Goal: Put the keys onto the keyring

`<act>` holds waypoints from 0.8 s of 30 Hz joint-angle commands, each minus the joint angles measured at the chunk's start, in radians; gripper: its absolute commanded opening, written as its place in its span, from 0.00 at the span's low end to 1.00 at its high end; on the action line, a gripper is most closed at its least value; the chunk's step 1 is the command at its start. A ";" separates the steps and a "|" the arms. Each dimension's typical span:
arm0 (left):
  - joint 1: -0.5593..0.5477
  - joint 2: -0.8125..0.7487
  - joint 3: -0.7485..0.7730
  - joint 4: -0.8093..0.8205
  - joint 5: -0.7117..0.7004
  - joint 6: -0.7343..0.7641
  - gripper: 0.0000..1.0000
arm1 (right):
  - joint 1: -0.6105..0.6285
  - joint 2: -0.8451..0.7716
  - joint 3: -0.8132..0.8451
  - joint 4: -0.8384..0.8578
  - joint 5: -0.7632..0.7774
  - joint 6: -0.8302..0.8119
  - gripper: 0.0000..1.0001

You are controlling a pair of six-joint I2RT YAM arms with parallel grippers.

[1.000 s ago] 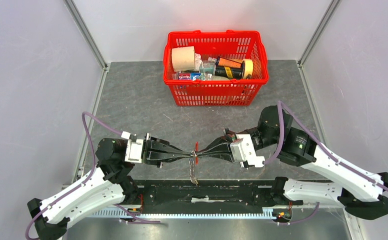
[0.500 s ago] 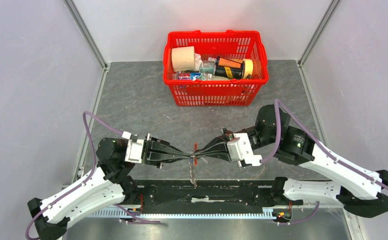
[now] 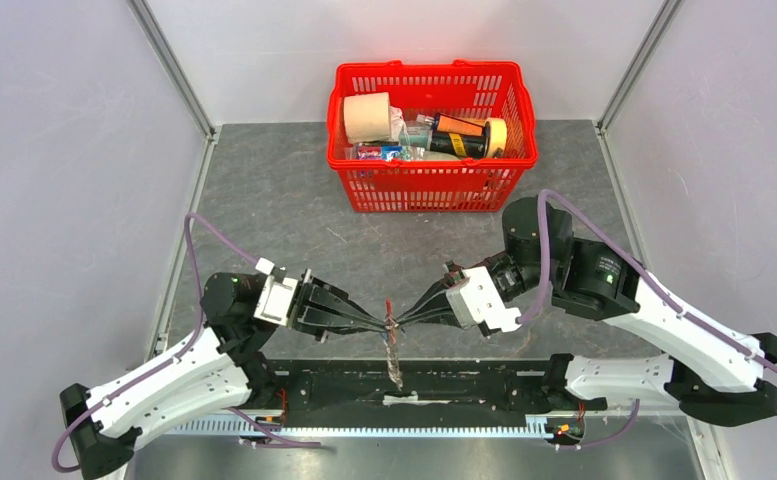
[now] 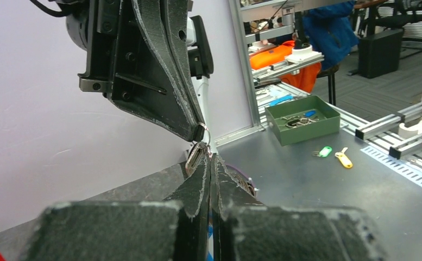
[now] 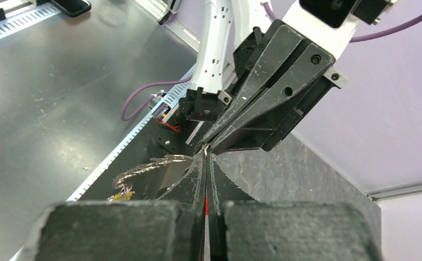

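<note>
Centrally, over the near edge of the tabletop [image 3: 264, 200], the left claw [image 3: 378, 322] is pinched shut on the keyring. At the claw's tips, touching both claws, hangs the keyring [image 3: 392, 340]: a short red strap on top, a small wire ring, and a silvery coiled cord dangling below. The right claw [image 3: 405, 321] is clamped shut on the small wire ring, tip to tip with the left.
</note>
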 commanded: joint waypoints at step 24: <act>-0.057 0.042 0.058 0.085 0.128 -0.103 0.02 | 0.003 -0.027 0.043 -0.176 -0.136 -0.063 0.00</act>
